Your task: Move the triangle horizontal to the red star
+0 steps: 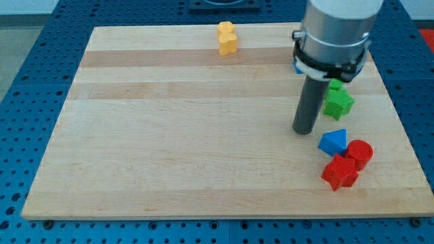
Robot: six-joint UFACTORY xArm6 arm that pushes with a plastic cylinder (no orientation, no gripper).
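The blue triangle point(333, 142) lies on the wooden board at the view's lower right. Just below it to the right is the red star point(339, 172), touching a red cylinder point(360, 154) that sits at the triangle's right. My tip point(304, 130) rests on the board a short way left of and slightly above the blue triangle, apart from it. The rod hangs from the grey arm body point(336, 30) at the view's top right.
A green star point(338, 102) lies right of the rod, with another green block point(335, 85) just above it. A blue block point(298, 66) is mostly hidden behind the arm. Two yellow blocks point(227, 38) sit near the board's top edge.
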